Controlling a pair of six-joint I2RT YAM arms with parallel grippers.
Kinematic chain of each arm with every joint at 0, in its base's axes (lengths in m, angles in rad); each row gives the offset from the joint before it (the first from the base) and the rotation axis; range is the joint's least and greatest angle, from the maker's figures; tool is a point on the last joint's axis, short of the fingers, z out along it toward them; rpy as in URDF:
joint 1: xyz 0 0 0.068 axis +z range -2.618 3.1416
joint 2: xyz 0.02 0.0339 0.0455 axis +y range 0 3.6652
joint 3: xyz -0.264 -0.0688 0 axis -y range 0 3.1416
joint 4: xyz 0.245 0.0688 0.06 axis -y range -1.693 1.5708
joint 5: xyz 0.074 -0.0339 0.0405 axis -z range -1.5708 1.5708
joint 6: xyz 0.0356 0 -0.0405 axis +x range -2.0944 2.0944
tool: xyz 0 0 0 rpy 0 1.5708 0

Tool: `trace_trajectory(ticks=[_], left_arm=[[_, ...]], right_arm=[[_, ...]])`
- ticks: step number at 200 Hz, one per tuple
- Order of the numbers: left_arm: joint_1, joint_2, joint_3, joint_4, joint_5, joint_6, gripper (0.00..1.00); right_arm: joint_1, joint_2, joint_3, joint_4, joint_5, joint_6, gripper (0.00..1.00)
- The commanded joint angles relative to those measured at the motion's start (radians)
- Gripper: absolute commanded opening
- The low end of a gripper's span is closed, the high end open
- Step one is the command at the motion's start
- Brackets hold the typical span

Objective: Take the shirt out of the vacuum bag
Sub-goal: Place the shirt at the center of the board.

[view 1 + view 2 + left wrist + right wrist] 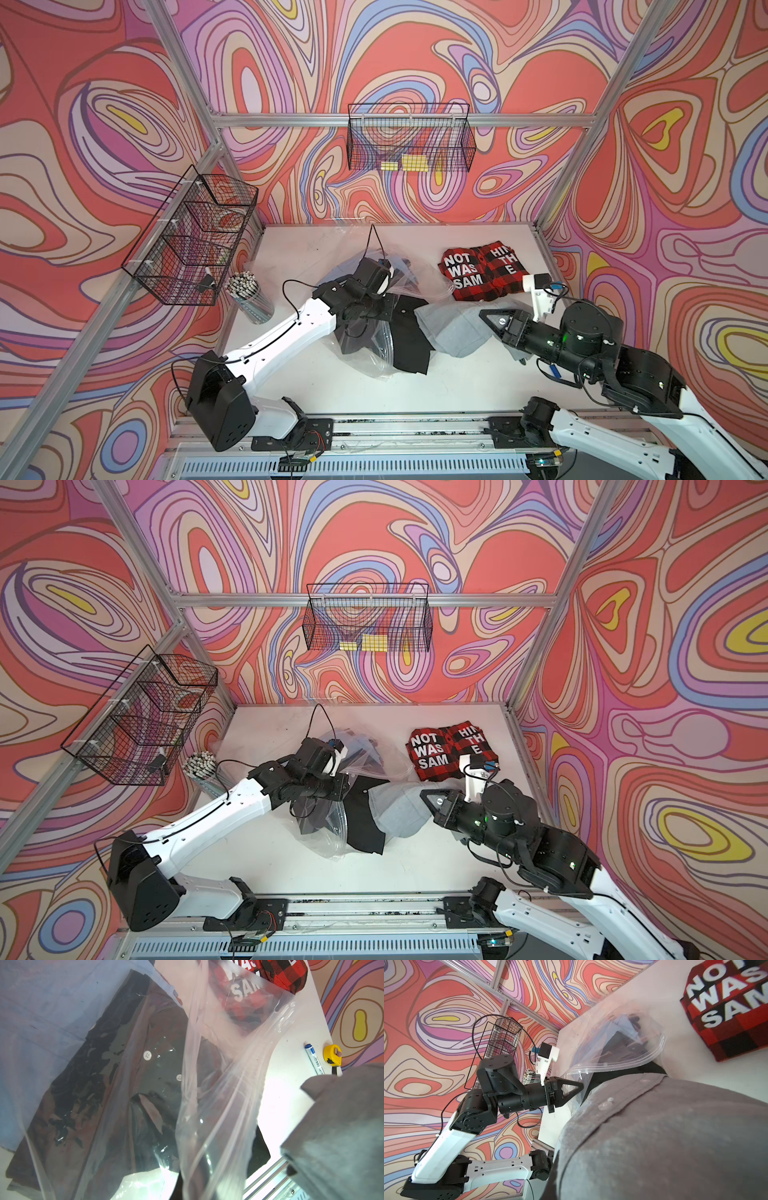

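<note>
Between the two hands the work sits bunched together: the grey shirt [453, 332] is heaped right at the tip of the right hand [483, 313], whose jaws are pressed together on a fold of it. The shirt's far end hangs in the air, clear of a black shirt [411, 345] at the mouth of the vacuum bag [365, 361]. No grey cloth is inside that mouth. Opposite, the left hand [580, 1086] is pinched shut on the bag's clear film close to the zip-seal edge [623, 1065], and the black shirt lies half inside the bag beneath it. A red plaid shirt [473, 274] rests on the tabletop [332, 395] beyond the right hand. The grey shirt looks light, soft and limp, so it will probably sag and trail from any single grip. A thick gathered fold, or the buttoned placket [605, 1105], should hold better than one loose layer. The bag looks slick, crinkly and nearly weightless, likely to follow the cloth unless it is held back. The stiffer strip by the zip edge seems the surest place to pinch it.
</note>
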Motion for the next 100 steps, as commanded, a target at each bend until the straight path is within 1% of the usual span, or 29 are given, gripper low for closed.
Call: trace_trajectory(ticks=[1,17,51,86,100], left_arm=[[0.007,0.013,0.007,-0.033,0.01,0.017,0.0],[0.007,0.013,0.004,-0.033,0.016,0.019,0.0],[0.008,0.003,-0.001,-0.027,0.017,0.022,0.0],[0.009,-0.038,-0.003,-0.034,-0.003,0.038,0.0],[0.008,-0.073,-0.013,-0.045,-0.03,0.044,0.0]], right_arm=[[0.004,0.045,0.073,-0.055,0.12,-0.072,0.0],[0.004,0.075,0.13,-0.083,0.178,-0.105,0.0],[0.004,0.115,0.246,-0.157,0.366,-0.171,0.0],[0.005,0.183,0.327,-0.173,0.429,-0.264,0.0],[0.005,0.21,0.344,-0.183,0.448,-0.29,0.0]])
